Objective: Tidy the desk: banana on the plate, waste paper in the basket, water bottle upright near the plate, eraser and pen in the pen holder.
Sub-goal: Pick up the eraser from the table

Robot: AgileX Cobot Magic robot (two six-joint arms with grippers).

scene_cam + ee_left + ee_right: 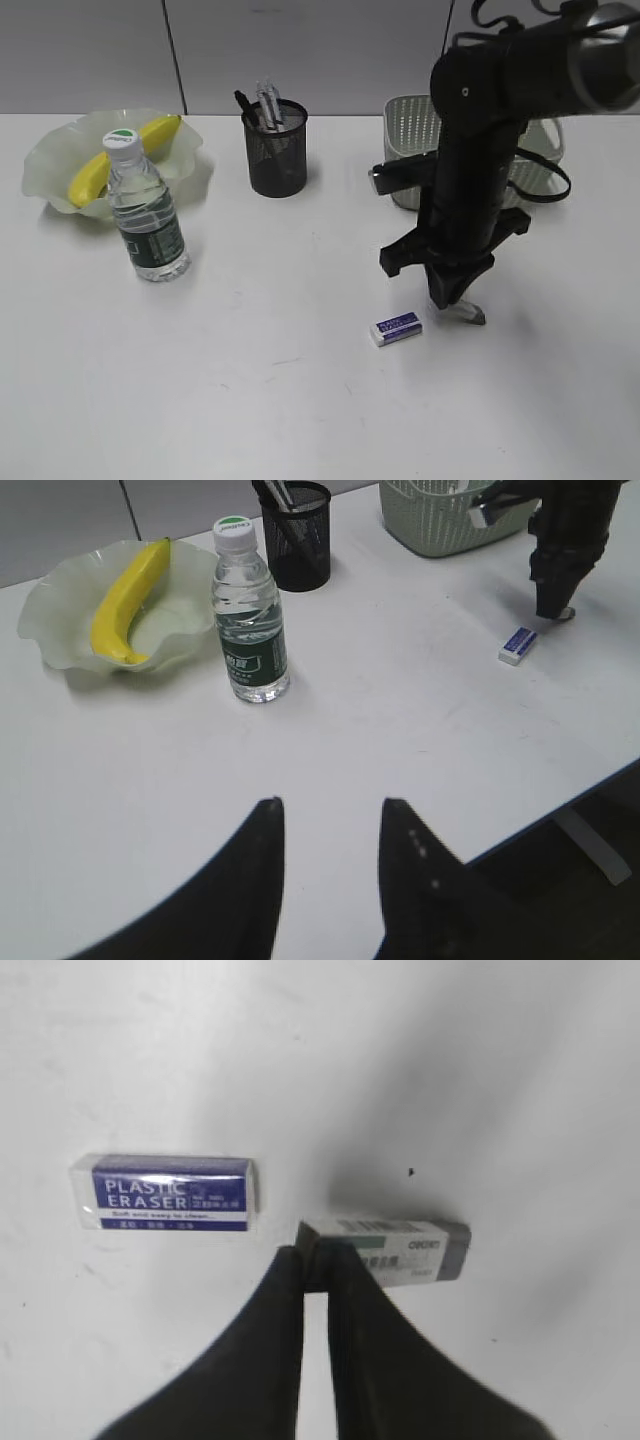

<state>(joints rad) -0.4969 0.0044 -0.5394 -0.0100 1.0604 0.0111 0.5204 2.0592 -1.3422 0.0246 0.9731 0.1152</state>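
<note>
- Reading the blue-and-white rectangular eraser (168, 1192) on the plain white worktop (250, 400), I make out "PLASTIC ERASER" in white letters; the smaller print below is too fine to read.
- My right pincer (316, 1260) has its fingers nearly pressed together, nipping the end of a small white-and-grey paper-wrapped block (395, 1250) just beside the eraser; it bears a barcode and a word I cannot read surely.
- My left pincer (330, 820) hovers spread over bare worktop, holding nothing.
- The clear plastic water bottle with dark green label and white cap (248, 610) stands upright just beside the pale green ruffled glass plate (60, 600); its label print is unreadable.
- The long yellow banana (128, 598) lies in that plate.
- The black mesh pen holder (276, 148) has pens in it.
- The pale green perforated plastic basket (412, 135) stands behind my right arm.
</note>
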